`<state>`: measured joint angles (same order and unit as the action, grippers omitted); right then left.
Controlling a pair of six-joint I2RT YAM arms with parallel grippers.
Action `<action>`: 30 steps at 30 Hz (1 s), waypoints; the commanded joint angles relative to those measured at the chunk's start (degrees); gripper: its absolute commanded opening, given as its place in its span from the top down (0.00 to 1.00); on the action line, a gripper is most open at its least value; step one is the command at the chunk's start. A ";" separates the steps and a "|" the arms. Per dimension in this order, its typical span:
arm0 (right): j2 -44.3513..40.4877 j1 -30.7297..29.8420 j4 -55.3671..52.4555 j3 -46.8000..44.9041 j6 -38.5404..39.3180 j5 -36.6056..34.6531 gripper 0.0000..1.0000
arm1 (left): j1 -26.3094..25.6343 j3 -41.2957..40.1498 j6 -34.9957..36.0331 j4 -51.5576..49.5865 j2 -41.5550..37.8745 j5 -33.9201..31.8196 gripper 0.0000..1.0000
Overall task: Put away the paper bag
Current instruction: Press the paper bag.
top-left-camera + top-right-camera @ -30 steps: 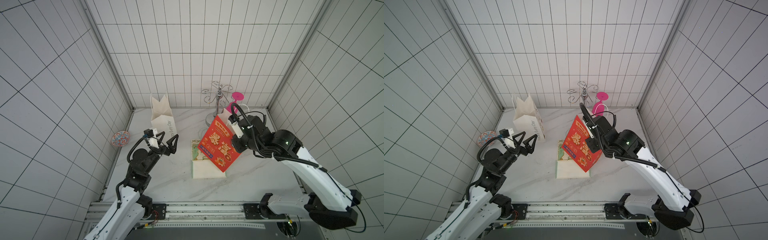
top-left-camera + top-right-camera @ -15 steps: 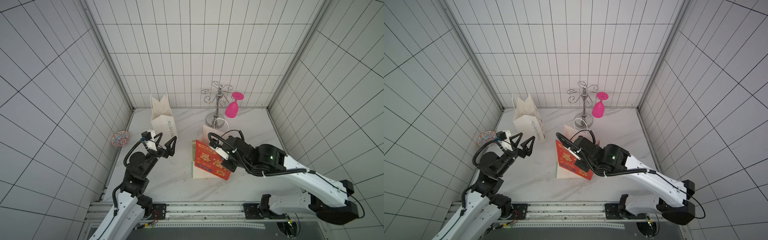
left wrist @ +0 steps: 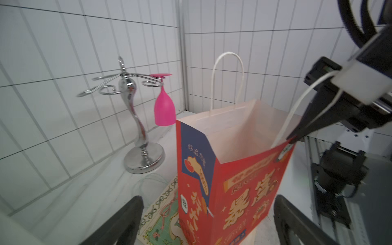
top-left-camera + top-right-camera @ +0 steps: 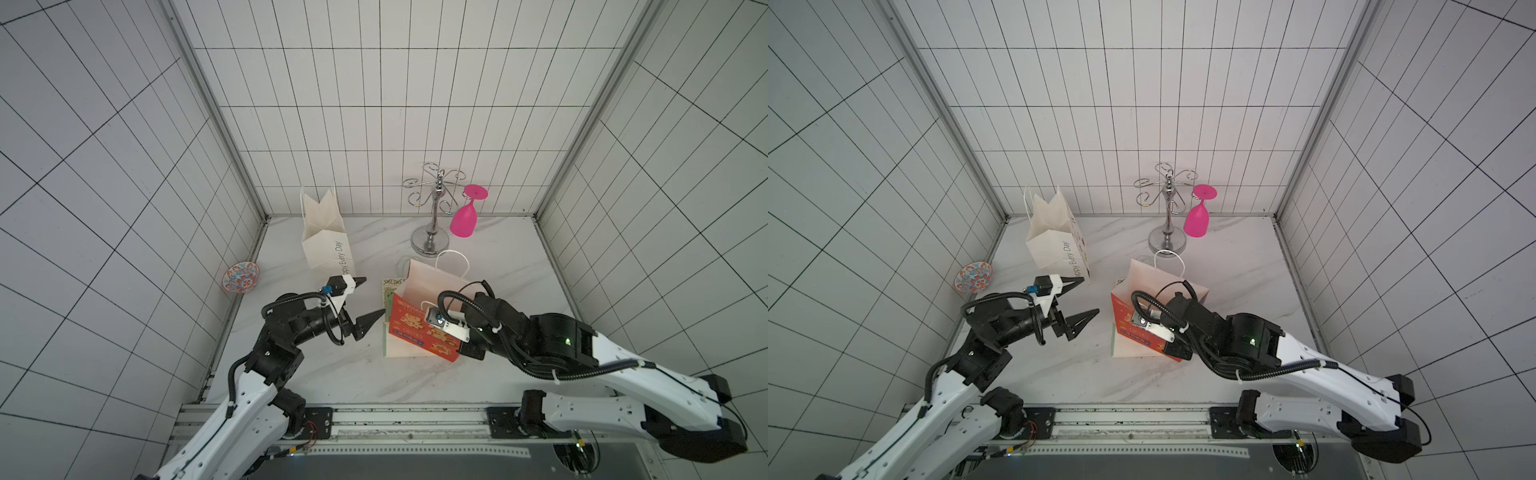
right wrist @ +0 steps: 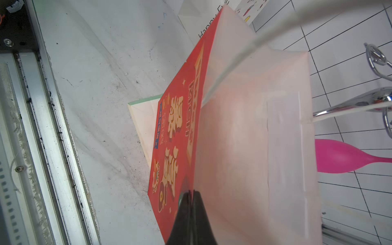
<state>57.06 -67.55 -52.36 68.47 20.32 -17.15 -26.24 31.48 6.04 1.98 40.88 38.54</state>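
Red bag [image 4: 417,334]: I see it upright mid-surface [image 4: 353,374], on a flat bag [image 4: 399,353]
Right tool [image 5: 192,195]: clamped on its front rim
Left tool [image 4: 372,296]: spread wide, just beside it
Behind: white bag [image 4: 326,245], rack [image 4: 432,232], pink glass [image 4: 464,222]

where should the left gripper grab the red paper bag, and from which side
Probably the top rim of the blue side panel of the red paper bag, with the open left gripper coming in from its own side, one finger inside the mouth. The bag stands upright and open, and the right gripper pinches the front rim.
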 commanded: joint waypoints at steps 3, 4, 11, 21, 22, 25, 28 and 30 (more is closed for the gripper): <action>-2.95 -0.21 1.42 -3.23 5.09 1.25 1.00 | -0.80 7.47 11.32 -5.40 7.53 7.40 0.03; -3.24 -0.21 1.80 -3.38 5.53 1.39 1.00 | -1.08 8.85 12.48 -6.51 8.76 8.56 0.04; -4.31 -0.21 2.28 -3.82 8.16 2.17 1.00 | -4.44 11.44 17.51 -12.13 11.78 12.06 0.09; -5.20 -0.21 2.79 -5.61 6.11 2.86 0.88 | -4.47 8.53 13.34 -10.51 6.75 3.05 0.08; -5.29 -0.21 2.89 -5.61 5.76 2.86 0.84 | -4.48 8.42 13.10 -10.75 7.03 3.28 0.09; -5.64 -0.21 3.12 -5.47 5.28 3.31 0.72 | -4.53 7.51 12.30 -10.78 8.26 4.15 0.11; -5.74 -0.21 3.45 -5.23 5.60 5.05 0.69 | -4.54 6.88 11.32 -10.86 9.24 4.08 0.14; -5.54 -0.21 3.90 -5.35 5.95 5.62 0.69 | -4.55 6.59 11.07 -10.86 9.77 4.77 0.15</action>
<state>51.90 -67.55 -49.69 65.04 25.96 -13.45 -30.65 38.81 17.47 -8.84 50.22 43.07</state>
